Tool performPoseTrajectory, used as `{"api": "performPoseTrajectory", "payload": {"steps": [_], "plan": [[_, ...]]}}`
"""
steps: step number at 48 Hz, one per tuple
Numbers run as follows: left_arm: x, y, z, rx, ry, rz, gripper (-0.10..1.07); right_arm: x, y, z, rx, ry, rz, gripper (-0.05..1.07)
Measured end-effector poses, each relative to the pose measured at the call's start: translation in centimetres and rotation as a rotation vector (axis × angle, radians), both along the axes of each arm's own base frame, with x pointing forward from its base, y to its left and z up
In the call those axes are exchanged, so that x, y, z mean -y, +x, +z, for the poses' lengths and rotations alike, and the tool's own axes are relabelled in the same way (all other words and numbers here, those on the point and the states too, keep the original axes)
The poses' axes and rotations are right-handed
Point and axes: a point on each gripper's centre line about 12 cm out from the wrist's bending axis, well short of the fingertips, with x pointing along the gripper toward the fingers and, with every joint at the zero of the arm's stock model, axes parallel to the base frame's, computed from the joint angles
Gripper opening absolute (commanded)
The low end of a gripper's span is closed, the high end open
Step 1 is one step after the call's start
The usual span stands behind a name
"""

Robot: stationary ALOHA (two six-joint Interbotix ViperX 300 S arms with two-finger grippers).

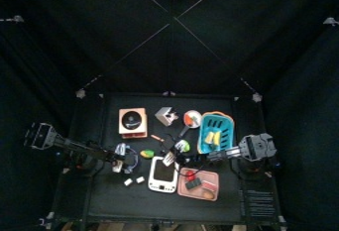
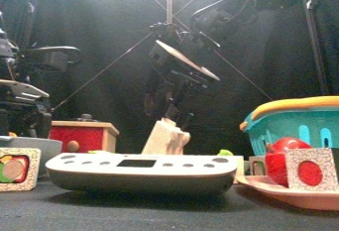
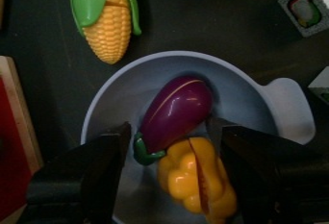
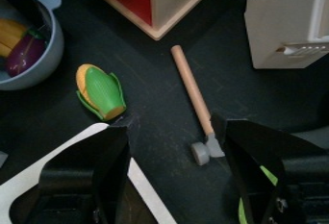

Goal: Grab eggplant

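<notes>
Left pincer (image 3: 164, 170): open wide, holding nothing, poised over round grey bowl (image 3: 244, 88) at tabletop's left. Glossy purple eggplant (image 3: 176, 111): lying in bowl, touching yellow pepper (image 3: 195, 178). Yellow corn cob (image 4: 100, 89): on tabletop beside bowl. Wooden-handled mallet (image 4: 193, 101): right of corn. Right pincer (image 4: 180, 185): open, empty, above.

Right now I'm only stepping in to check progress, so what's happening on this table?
The left claw hangs open right over a grey bowl that holds the purple eggplant and a yellow pepper; nothing is gripped yet. A corn cob lies on the table beside the bowl. The right claw is also open and empty, above the corn and a small wooden hammer.
</notes>
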Motion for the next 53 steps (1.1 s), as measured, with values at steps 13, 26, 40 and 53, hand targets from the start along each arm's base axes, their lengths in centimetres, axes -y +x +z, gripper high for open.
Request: {"api": "performPoseTrajectory", "payload": {"steps": [13,26,40,53], "plan": [[-0.2,0.0,-0.2,-0.008,0.003,0.008,0.95,0.0,0.0,0.0,-0.001,-0.001,0.001,0.94],[-0.4,0.2,-0.1,-0.004,0.012,0.004,0.80,0.0,0.0,0.0,0.000,0.003,-0.002,0.94],[-0.7,0.7,0.4,0.013,0.020,0.008,0.76,0.0,0.0,0.0,-0.001,0.004,-0.002,0.94],[-0.7,1.6,1.9,0.049,0.029,0.018,0.76,0.0,-0.1,-0.1,-0.002,0.008,-0.003,0.94]]}}
